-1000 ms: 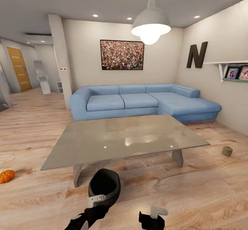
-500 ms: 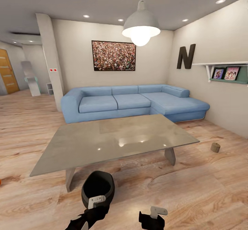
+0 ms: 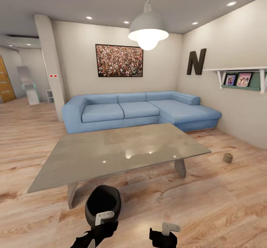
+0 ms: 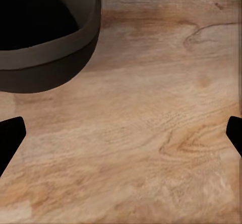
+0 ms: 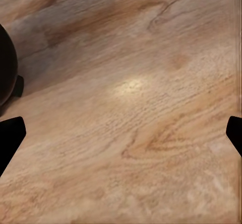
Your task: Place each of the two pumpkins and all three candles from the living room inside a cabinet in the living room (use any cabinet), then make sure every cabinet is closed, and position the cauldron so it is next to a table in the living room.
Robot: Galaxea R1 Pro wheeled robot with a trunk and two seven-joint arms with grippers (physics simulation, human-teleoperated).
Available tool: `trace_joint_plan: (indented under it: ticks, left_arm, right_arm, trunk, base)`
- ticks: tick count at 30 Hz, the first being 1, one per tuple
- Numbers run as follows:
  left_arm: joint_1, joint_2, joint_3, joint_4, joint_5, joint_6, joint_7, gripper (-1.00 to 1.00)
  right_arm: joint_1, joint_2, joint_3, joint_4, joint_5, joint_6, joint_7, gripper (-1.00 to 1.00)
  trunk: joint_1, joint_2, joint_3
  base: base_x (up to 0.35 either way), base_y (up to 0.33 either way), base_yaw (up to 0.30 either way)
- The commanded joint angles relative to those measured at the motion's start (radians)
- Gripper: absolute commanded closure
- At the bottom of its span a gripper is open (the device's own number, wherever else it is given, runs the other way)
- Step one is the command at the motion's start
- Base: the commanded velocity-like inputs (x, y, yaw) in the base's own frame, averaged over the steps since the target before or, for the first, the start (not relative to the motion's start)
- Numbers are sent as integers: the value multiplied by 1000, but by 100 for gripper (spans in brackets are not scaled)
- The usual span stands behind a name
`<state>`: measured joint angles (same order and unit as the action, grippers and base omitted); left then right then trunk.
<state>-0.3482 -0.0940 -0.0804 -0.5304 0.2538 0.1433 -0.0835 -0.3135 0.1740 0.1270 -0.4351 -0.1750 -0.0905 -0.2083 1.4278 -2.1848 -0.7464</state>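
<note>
The black cauldron (image 3: pixel 103 204) stands on the wooden floor just in front of the near edge of the grey glossy table (image 3: pixel 118 149), close to its left leg. My left gripper (image 3: pixel 102 222) hovers right in front of the cauldron, open, its dark fingertips (image 4: pixel 10 138) wide apart over bare floor, with the cauldron rim (image 4: pixel 45 48) beside it. My right gripper (image 3: pixel 167 230) is open too, over bare floor, and the cauldron's side (image 5: pixel 6 68) shows at that view's edge. A small tan cylinder (image 3: pixel 227 157), candle-like, sits on the floor right of the table. The pumpkins and the cabinet are out of view.
A blue corner sofa (image 3: pixel 141 110) stands behind the table against the far wall. A pendant lamp (image 3: pixel 147 29) hangs above the table. A wall shelf (image 3: pixel 241 79) with pictures is on the right. Open floor lies left and right of the table.
The camera has swung to the right, so the whole room shifted left and the orange pumpkin on the floor at left slid out of the picture. Both arms keep their pose.
</note>
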Motion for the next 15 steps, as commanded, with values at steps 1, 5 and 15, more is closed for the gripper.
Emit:
trace_joint_plan:
  ticks: [1,5,15]
  left_arm:
    - [0,0,-2,-2,8,5,0,-100]
    - [0,0,-3,-2,8,5,0,-100]
    - [0,0,-4,-2,7,6,-1,-100]
  right_arm:
    - [-1,-1,8,1,-11,-5,-7,-100]
    - [-1,-1,7,1,-11,-5,-5,-100]
    - [-1,-1,5,1,-11,-5,-5,-100]
  trunk:
    - [0,0,0]
    - [0,0,4]
    - [0,0,14]
  base:
    - [-19,0,-215]
    - [-105,47,-224]
    - [-185,159,-230]
